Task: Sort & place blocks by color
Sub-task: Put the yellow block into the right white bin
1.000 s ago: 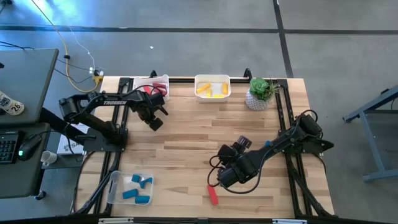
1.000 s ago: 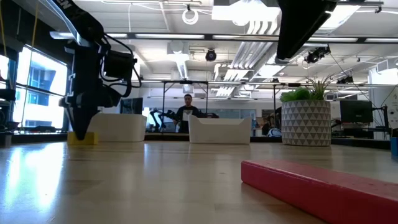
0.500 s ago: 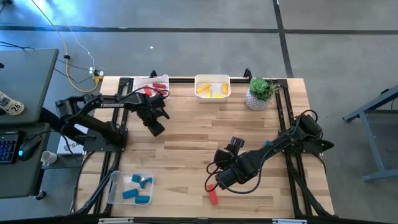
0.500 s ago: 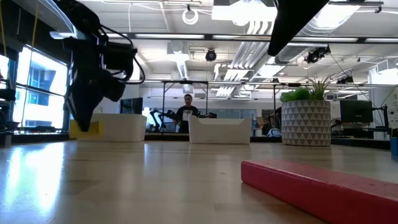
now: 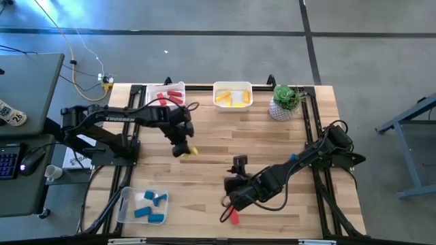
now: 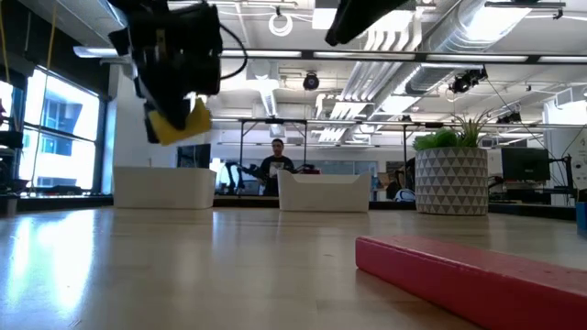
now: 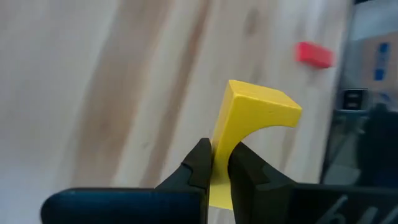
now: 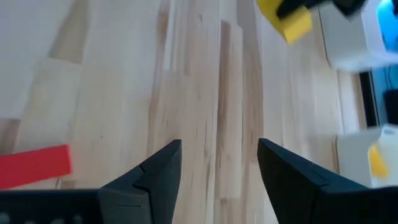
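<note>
Left hand [image 7: 219, 163] pinches yellow arch block [image 7: 249, 127]; right hand [image 8: 217, 163] gapes.

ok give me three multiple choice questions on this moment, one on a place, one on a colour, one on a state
1. Where does the red bar lie?
A. in the blue bin
B. on the table by the right gripper
C. beside the plant

2. What colour is the block in the left gripper?
A. yellow
B. blue
C. red

3. How is the right gripper?
A. shut on a red bar
B. shut on a blue block
C. open, holding nothing

Answers:
1. B: the high view shows it on bare wood next to that gripper.
2. A: the left wrist view shows a yellow arch pinched between the fingers.
3. C: the right wrist view shows its fingers apart over bare table.
</note>
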